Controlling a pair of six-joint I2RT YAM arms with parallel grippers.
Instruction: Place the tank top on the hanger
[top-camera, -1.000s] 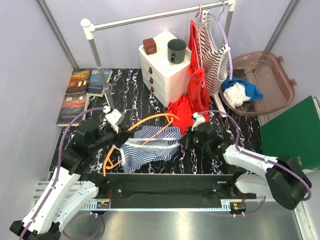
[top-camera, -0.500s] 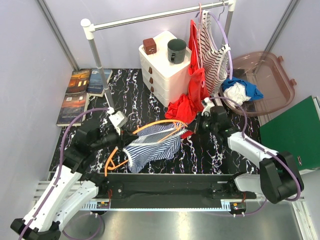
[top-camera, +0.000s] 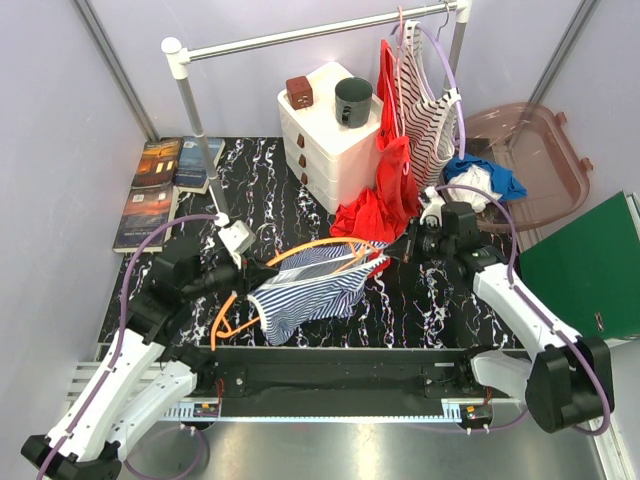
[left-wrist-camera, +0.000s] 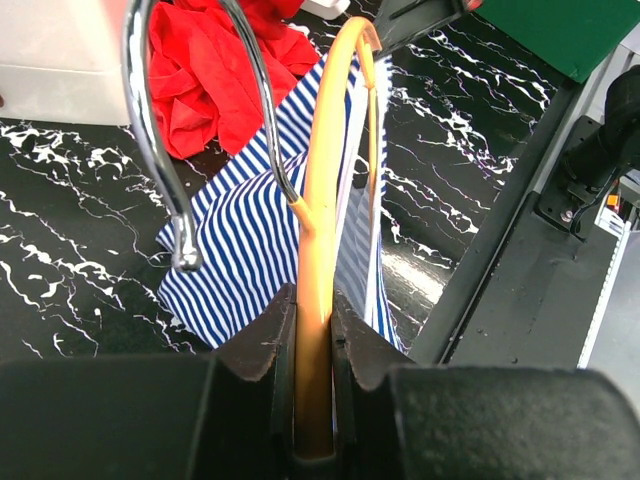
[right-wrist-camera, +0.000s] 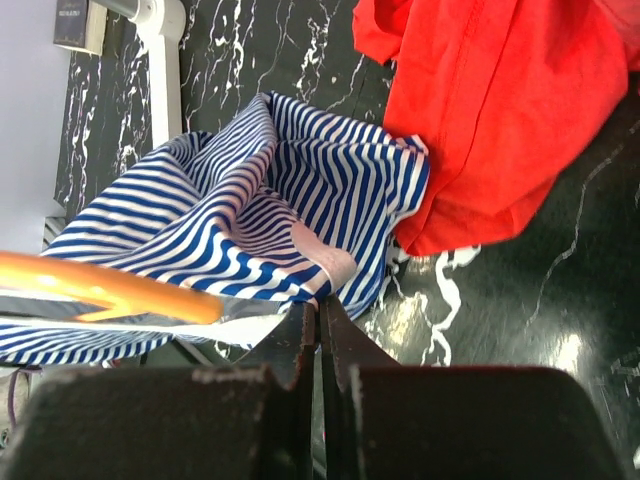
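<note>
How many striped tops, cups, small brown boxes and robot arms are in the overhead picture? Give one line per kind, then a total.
Striped tops: 2, tank top, dark-red striped top
Cups: 1, the dark cup
Small brown boxes: 1, the brown box
Robot arms: 2, left arm, right arm
Total: 6

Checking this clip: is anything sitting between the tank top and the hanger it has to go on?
Nothing visible. The left gripper clamps the hanger, whose arm touches the tank top, pinched by the right gripper. The red garment lies beside the cloth's far edge, not between.
</note>
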